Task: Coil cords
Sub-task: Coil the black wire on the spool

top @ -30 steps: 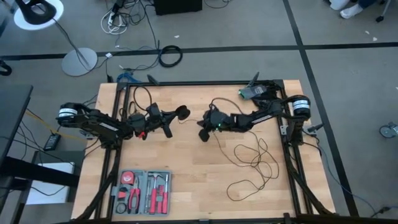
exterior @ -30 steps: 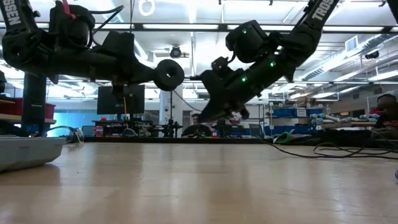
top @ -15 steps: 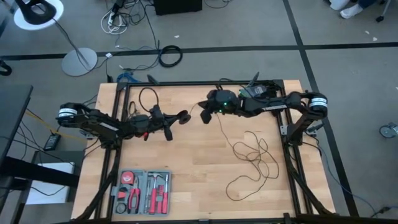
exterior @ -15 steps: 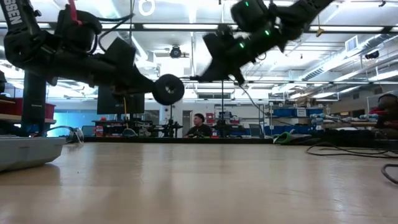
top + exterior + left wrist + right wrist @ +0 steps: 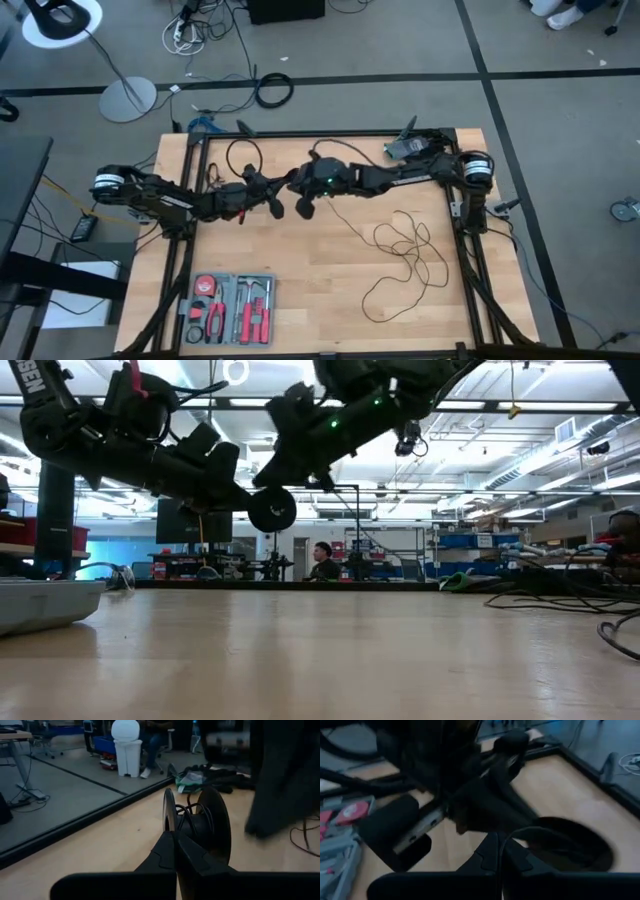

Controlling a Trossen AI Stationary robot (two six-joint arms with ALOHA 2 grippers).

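Both arms are meeting over the middle of the wooden table [image 5: 300, 290], held well up off the boards. The left gripper [image 5: 277, 197] is reaching in from the left with its fingers pressed together on a black spool [image 5: 197, 822] — in the left wrist view the round flanges are standing on edge right at the fingertips, with a few turns of thin black wire wound on the hub between them. The low view is showing the same disc [image 5: 272, 510] hanging under that arm, clear of the tabletop.

The right gripper [image 5: 303, 205] is stretching across from the right side, just beside the left one, its fingers [image 5: 492, 857] also closed; a strand of the cord [image 5: 405, 250] is running up between them in the right wrist view. From there the wire is trailing down and lying in loose loops on the right half of the table.

A red-and-grey tool set [image 5: 228, 308] is sitting near the table's front left edge — well apart from the arms.
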